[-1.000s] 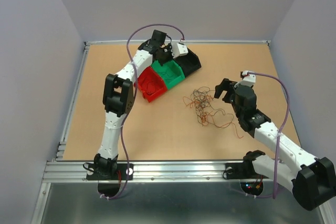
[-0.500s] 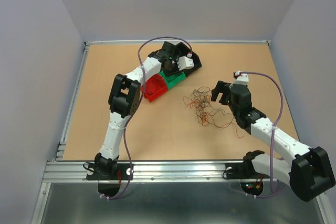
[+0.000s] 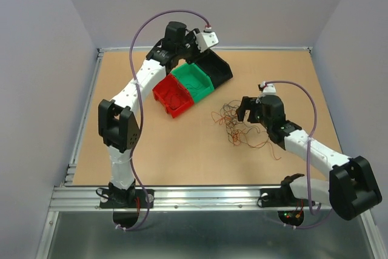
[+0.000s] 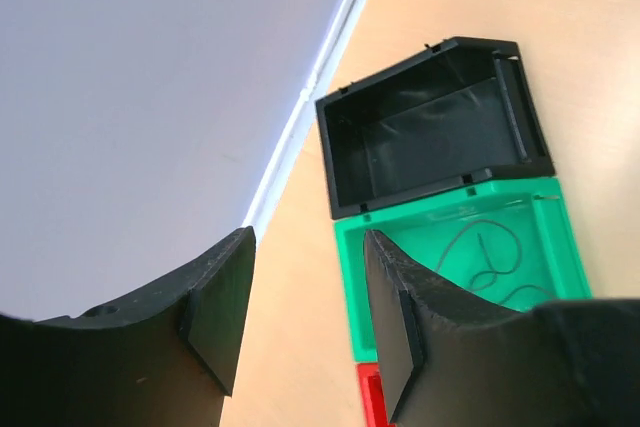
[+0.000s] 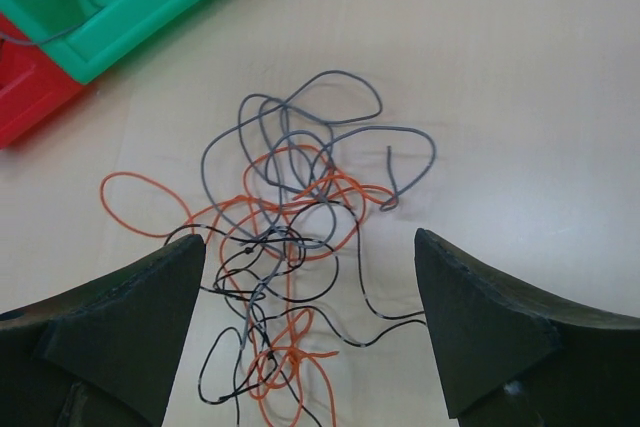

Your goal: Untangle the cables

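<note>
Higher and farther back than a second ago: left gripper (image 4: pixel 300 317), up near the far wall (image 4: pixel 150 97), looking down on the black bin (image 4: pixel 430 137). Fingers (image 4: pixel 220 317) spread apart, nothing between them. Closer to the pile than a second ago: right gripper (image 5: pixel 305 247). Hangs right over the cables (image 5: pixel 300 197) with fingers (image 5: pixel 120 327) spread wide, pinching nothing. Cables all in one messy heap on the table (image 3: pixel 182 150), near the middle, just to the right of the bins. Orange, black and grey loops, all mixed up together. Red bin (image 3: pixel 165 89), green bin (image 4: pixel 347 287) and black bin side by side in a slanted row, touching. One thin dark wire (image 4: pixel 485 262) curled up inside the green bin.
</note>
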Controlling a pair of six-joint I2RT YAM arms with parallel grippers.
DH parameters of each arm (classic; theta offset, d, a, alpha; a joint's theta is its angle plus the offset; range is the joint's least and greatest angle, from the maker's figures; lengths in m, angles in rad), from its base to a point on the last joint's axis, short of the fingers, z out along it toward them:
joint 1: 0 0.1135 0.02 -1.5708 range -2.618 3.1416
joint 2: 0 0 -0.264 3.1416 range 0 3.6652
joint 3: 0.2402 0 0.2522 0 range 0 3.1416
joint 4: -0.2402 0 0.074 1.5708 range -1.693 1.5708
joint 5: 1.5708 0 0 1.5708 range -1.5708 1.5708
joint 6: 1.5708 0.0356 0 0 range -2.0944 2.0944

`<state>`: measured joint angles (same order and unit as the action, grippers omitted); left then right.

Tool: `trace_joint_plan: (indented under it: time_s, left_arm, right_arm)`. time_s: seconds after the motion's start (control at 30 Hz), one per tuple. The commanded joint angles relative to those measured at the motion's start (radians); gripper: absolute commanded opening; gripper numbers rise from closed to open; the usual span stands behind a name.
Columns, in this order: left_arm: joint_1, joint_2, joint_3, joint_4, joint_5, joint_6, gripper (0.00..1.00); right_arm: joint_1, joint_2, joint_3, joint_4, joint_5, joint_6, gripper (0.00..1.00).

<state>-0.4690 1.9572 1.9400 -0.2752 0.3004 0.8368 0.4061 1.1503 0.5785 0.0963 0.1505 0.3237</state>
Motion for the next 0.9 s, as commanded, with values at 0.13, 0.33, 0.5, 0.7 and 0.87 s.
trace_joint_plan:
  time_s: [0.13,0.33,0.5,0.7,0.87]
  left_arm:
    - [0.101,-0.228,-0.382,0.325,0.06,-0.466,0.58]
    - [0.11,-0.553,-0.847,0.746,-0.036,-0.653,0.6]
    - [0.125,-0.682,-0.969,0.862,-0.184,-0.691,0.61]
    - [0.145,-0.741,-1.064,0.949,-0.291,-0.734,0.63]
    - [0.161,-0.728,-1.061,0.95,-0.293,-0.748,0.63]
  right_arm:
    - [0.005,0.123,0.113,0.249,-0.356,-0.097,0.79]
    - [0.146,0.354,0.309,0.31,-0.313,-0.214,0.71]
    - [0.259,0.543,0.477,0.31,-0.189,-0.314,0.69]
    - [0.318,0.756,0.671,0.332,-0.037,-0.387,0.6]
    - [0.364,0.868,0.791,0.304,0.11,-0.423,0.57]
